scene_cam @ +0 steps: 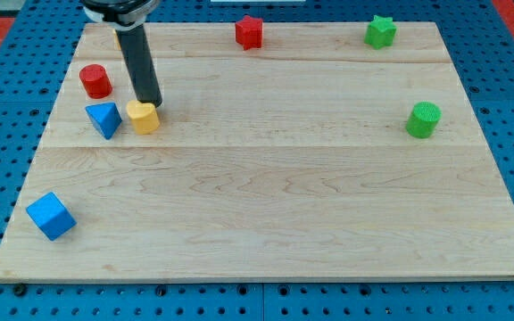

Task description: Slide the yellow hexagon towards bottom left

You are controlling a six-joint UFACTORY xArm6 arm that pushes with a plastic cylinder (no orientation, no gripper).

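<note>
The yellow hexagon lies on the wooden board at the view's upper left. My tip stands at the yellow heart's upper right edge, touching it or nearly so. The dark rod rises from there to the view's top. A blue triangle block sits just left of the heart, a small gap apart.
A red cylinder is above the blue triangle. A blue cube is at the bottom left. A red star and a green star lie along the top edge. A green cylinder is at the right.
</note>
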